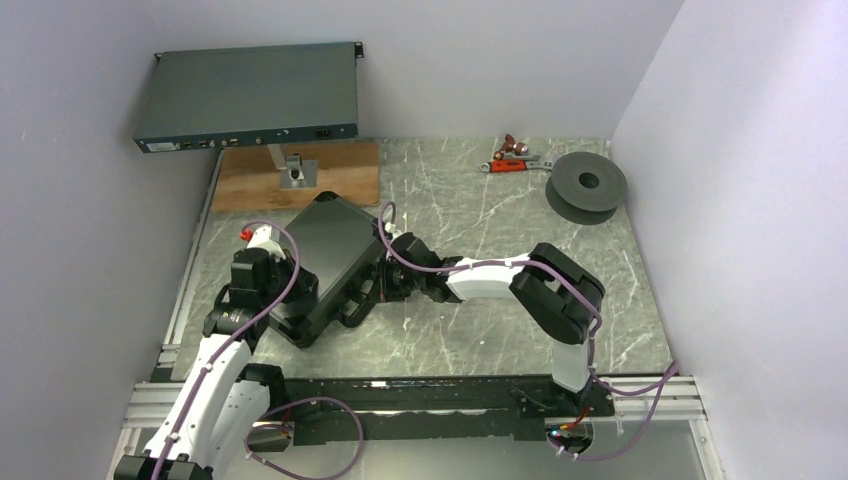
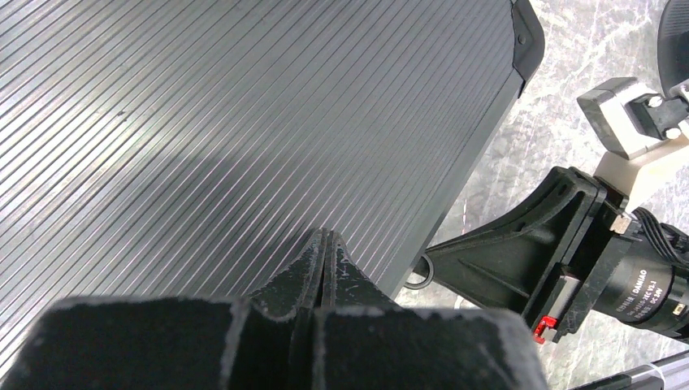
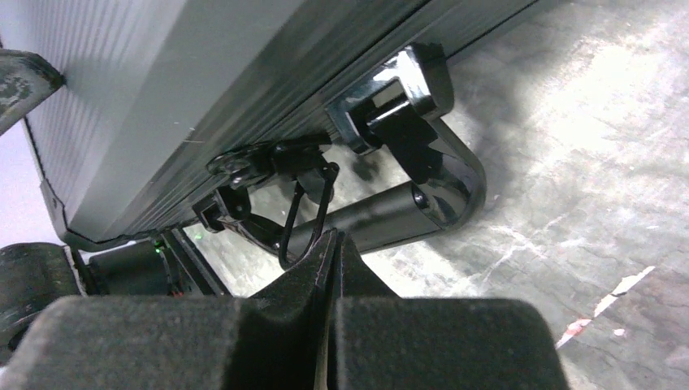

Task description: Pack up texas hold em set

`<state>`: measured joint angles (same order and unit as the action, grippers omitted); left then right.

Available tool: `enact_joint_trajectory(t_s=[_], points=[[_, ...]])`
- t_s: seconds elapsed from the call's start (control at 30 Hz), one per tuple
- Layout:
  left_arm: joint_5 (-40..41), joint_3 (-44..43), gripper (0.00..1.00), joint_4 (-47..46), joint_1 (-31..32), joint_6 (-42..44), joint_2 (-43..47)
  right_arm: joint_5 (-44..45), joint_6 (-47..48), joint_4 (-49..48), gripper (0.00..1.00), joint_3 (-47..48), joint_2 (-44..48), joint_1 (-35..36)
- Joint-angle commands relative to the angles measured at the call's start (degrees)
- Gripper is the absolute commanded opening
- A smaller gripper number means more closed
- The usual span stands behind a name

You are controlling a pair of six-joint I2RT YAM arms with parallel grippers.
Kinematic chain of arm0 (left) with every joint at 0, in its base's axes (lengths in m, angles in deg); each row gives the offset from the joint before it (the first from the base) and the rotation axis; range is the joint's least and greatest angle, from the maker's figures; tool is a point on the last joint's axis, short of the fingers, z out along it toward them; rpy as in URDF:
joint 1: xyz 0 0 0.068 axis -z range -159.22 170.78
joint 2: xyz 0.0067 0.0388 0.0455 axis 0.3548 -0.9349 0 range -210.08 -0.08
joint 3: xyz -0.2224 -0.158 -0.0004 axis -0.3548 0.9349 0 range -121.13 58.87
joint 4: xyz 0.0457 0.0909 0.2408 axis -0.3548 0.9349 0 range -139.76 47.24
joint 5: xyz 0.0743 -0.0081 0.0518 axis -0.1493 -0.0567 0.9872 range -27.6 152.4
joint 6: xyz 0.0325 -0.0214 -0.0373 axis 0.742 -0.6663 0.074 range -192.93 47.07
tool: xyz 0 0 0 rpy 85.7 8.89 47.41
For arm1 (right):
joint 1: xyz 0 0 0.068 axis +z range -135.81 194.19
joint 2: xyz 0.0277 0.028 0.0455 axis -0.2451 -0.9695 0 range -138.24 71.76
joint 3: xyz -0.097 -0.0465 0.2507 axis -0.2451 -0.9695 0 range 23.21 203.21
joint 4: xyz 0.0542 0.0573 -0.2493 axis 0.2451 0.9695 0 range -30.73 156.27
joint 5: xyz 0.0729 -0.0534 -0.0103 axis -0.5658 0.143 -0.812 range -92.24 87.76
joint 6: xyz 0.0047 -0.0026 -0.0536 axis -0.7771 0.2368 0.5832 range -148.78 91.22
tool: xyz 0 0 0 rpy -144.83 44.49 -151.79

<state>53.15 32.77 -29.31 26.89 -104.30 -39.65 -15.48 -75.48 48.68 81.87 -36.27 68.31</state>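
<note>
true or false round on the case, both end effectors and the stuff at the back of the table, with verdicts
1. The black briefcase is closed. True.
2. The left end effector is spread wide open. False: its fingers are shut together over the ribbed lid.
3. The right end effector is shut, at the side of the case with the handle. True.
4. The dark round spool sits on top of the briefcase. False: it lies on the table at the far right, apart from the case.
5. The grey rack unit is beside the right arm's base. False: it is at the far left, above a wooden board.
</note>
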Motion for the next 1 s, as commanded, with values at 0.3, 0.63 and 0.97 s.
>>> enact_joint_trajectory(t_s=[0.3, 0.63, 0.97], points=[[1.5, 0.7, 0.0, 3.8, 0.5, -0.8, 0.3, -1.2, 1.4, -0.8, 0.0, 6.4, 0.8, 0.5], [2.0, 0.8, 0.0, 3.8, 0.8, -0.8, 0.4, -1.6, 1.8, 0.0, 0.0, 10.2, -1.1, 0.8], [2.4, 0.7, 0.0, 4.2, 1.0, -0.9, 0.6, 0.7, 2.4, -1.4, 0.0, 7.1, 1.1, 1.0]])
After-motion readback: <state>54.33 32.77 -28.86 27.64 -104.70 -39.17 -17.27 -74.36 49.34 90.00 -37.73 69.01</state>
